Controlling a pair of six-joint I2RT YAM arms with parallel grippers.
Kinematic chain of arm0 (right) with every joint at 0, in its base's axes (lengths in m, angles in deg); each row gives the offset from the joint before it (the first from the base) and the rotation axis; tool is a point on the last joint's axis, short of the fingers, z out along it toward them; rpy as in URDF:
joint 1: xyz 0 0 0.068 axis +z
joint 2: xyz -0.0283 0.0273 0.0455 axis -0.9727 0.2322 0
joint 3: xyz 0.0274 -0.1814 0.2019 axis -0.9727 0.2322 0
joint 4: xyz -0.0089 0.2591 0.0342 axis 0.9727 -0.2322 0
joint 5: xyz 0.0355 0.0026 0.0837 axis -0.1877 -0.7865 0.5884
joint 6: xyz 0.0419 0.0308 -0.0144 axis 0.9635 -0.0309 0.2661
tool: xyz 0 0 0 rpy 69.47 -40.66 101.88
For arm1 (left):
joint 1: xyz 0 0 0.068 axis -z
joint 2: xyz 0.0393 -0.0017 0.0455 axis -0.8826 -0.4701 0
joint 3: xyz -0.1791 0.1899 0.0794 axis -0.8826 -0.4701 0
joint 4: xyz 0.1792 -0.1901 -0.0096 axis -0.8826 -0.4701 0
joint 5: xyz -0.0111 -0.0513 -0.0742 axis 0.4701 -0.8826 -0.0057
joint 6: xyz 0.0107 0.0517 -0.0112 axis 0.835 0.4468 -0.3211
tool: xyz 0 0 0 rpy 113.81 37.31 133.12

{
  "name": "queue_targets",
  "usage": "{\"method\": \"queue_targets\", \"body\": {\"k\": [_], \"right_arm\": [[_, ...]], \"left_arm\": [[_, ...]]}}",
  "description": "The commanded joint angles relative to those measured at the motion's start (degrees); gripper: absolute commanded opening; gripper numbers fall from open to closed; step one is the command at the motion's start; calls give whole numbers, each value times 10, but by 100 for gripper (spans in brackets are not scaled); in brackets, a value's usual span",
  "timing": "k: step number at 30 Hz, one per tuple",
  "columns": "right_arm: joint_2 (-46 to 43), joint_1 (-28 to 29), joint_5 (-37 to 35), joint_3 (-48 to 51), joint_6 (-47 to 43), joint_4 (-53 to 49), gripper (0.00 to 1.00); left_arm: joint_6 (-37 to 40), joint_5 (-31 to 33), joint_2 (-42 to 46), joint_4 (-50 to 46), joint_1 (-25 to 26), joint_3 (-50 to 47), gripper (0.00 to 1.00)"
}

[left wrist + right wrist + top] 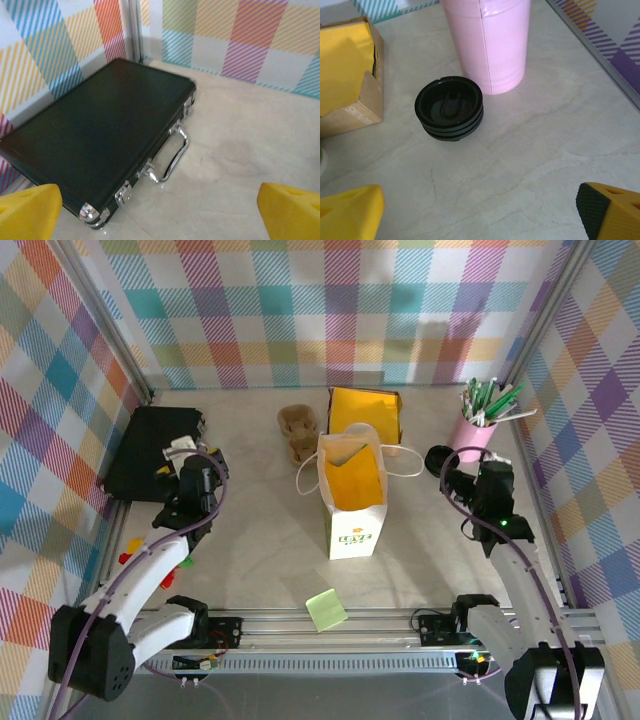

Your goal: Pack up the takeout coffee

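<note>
Both tools are seen released. The left gripper is spread wide with nothing between its yellow fingertips, and the right gripper is parted just as wide and is empty.

The black lid is found straight ahead of the right gripper, a touch left of centre. It lies flat on the table with its round axis upright, so no long side has to be lined up. It is parked just beside the foot of the pink cup, and that closeness is judged the thing to watch, since a finger could catch on the cup.

The right arm is clearly the nearer one. The left gripper is held over by the black case, which is shut, well apart from the lid.

The paper cup cannot be made out for sure. A cream-and-green sliver at the left edge of the right wrist view may be it, near the cardboard box.

Containers now. From above, the white paper bag is seen upright in the middle, mouth open and yellow-lined, with nothing made out inside. The wells of the pulp carrier behind it appear unfilled. Straws are held in the pink cup. Packing is judged not yet begun.
</note>
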Motion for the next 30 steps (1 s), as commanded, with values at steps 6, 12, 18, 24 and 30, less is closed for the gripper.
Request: {"method": "queue_targets", "body": {"k": [6, 12, 18, 24, 30], "right_arm": [[116, -2, 34, 98, -83, 325, 99], [221, -2, 96, 108, -110, 457, 99], [309, -1, 162, 108, -126, 561, 99], [371, -2, 186, 128, -135, 649, 99], [372, -4, 171, 106, -125, 604, 99]], "left_arm": [[57, -61, -82, 241, -52, -98, 100], [94, -147, -147, 385, -66, -136, 100], [121, -228, -148, 353, -74, -121, 100], [102, -227, -185, 429, -78, -167, 100], [89, -234, -306, 522, -99, -155, 100]]}}
